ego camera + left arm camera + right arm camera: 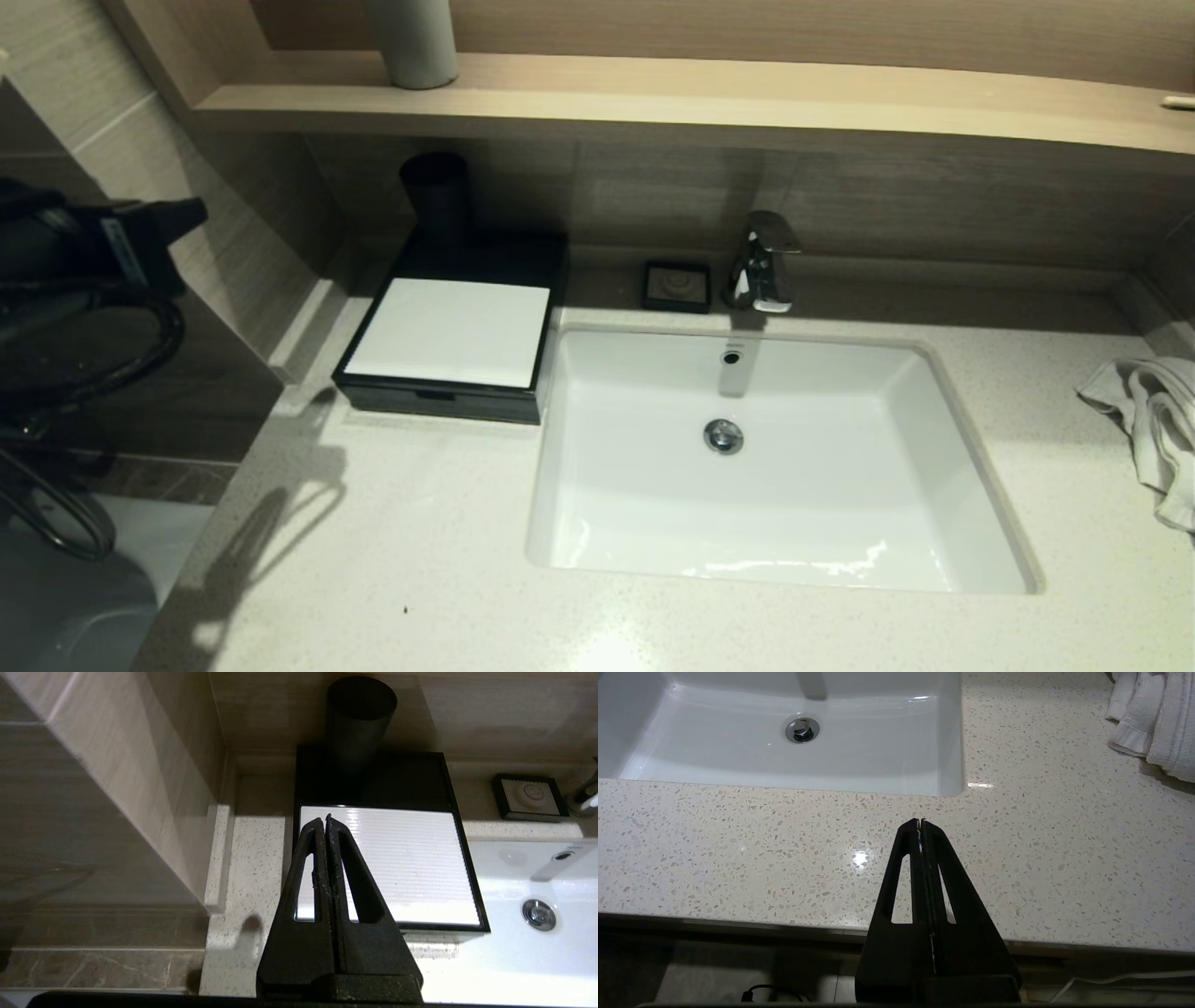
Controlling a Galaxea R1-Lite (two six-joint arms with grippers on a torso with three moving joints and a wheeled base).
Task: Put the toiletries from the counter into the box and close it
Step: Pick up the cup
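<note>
The black box (453, 331) with a flat white lid lies shut on the counter (392, 541), left of the sink; it also shows in the left wrist view (402, 868). No loose toiletries show on the counter. My left gripper (325, 817) is shut and empty, held in the air in front of the box over its near left part. Its arm (93, 252) shows at the far left of the head view. My right gripper (920, 820) is shut and empty above the counter's front edge, in front of the sink's right corner; it is out of the head view.
A black cup (435, 196) stands on the dark tray behind the box. A soap dish (677, 285) and a faucet (764, 261) sit behind the white sink (635, 485). A white towel (1153, 420) lies at the right. A wall and a shelf (653, 103) hem in the left and back.
</note>
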